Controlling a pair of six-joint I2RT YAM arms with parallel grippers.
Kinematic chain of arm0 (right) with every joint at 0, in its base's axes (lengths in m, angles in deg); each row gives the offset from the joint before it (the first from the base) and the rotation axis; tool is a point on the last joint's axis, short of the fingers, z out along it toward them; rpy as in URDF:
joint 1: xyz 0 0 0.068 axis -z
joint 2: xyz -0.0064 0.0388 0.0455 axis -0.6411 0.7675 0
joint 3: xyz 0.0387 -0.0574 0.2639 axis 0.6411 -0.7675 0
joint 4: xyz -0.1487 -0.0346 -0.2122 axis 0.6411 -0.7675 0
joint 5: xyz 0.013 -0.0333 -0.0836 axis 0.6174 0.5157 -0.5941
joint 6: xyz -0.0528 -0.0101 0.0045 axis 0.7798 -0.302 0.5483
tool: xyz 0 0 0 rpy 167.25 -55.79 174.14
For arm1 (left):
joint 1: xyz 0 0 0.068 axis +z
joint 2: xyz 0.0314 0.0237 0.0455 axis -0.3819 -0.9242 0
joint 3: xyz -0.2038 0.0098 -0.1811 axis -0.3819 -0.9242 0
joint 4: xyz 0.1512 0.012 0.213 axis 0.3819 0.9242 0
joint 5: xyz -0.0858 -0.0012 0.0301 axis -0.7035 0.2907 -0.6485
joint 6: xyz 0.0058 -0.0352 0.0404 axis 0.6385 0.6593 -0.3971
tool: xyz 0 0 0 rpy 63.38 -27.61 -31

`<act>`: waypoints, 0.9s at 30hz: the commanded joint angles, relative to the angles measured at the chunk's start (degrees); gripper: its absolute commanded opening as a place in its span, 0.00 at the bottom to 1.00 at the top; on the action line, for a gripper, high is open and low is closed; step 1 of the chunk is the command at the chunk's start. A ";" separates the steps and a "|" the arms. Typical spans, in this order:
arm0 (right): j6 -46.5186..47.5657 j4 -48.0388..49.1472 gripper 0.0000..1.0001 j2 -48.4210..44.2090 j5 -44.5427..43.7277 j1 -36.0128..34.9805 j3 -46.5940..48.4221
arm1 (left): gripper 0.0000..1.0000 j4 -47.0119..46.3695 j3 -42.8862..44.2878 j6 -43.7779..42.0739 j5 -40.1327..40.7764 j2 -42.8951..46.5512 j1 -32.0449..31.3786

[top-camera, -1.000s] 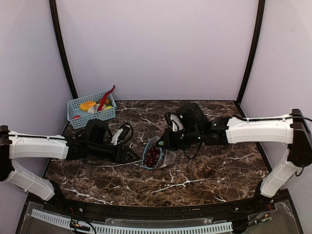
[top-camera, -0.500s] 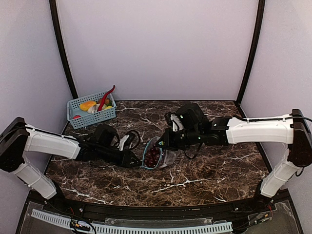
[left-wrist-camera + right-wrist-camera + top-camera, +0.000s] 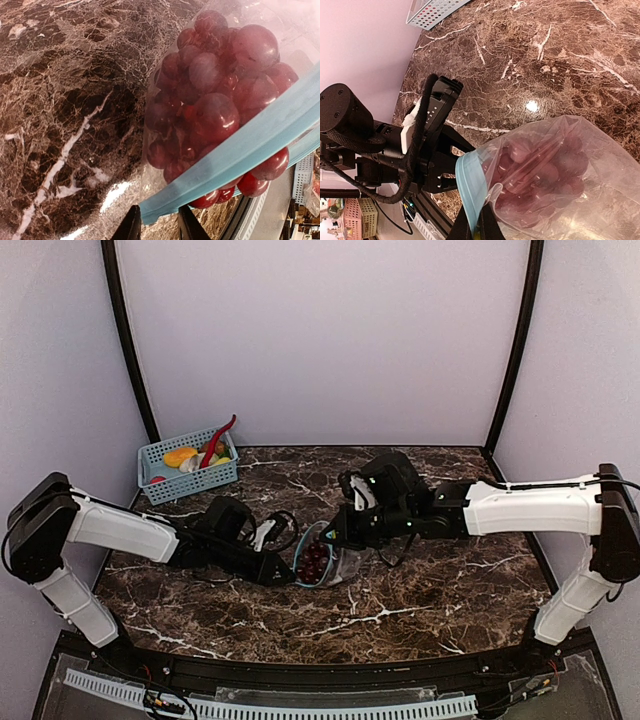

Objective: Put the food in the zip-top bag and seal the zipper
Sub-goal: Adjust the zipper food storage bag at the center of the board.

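Table (image 3: 450,590): dark brown marble with white veins; we see lilac walls around it.
Blue basket (image 3: 190,475): far left corner, holding other toy food.
Zip-top bag (image 3: 345,562): mid-table, between both arms.
Right gripper (image 3: 474,226): jaws closed, pinching the bag's teal edge.
Left gripper (image 3: 157,220): jaws a narrow gap apart, the strip's end just above that gap.
Grape bunch (image 3: 215,100): inside the bag.
Zipper (image 3: 240,145): we see its two teal strips parted.

— What colour are the grapes (image 3: 215,100)?
— Glossy dark red-purple, inside the clear bag (image 3: 610,210). Its zipper (image 3: 250,145) is teal-blue.
— And the bench (image 3: 450,590)?
— Dark brown marble with white veins. There's a light blue mesh basket (image 3: 195,480) at ten o'clock.
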 commanded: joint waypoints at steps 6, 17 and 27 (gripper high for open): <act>-0.23 2.08 0.05 -1.88 -0.88 0.71 -0.84 | 0.22 -0.02 2.26 -1.94 0.50 -1.49 -0.34; -0.15 2.09 0.05 -1.87 -0.67 0.79 -0.70 | 0.17 -1.01 2.91 -2.77 -1.73 -2.62 -0.55; -0.09 2.06 0.05 -2.01 -0.54 0.84 -0.87 | 0.09 -1.88 4.24 -4.00 -3.45 -5.17 -0.90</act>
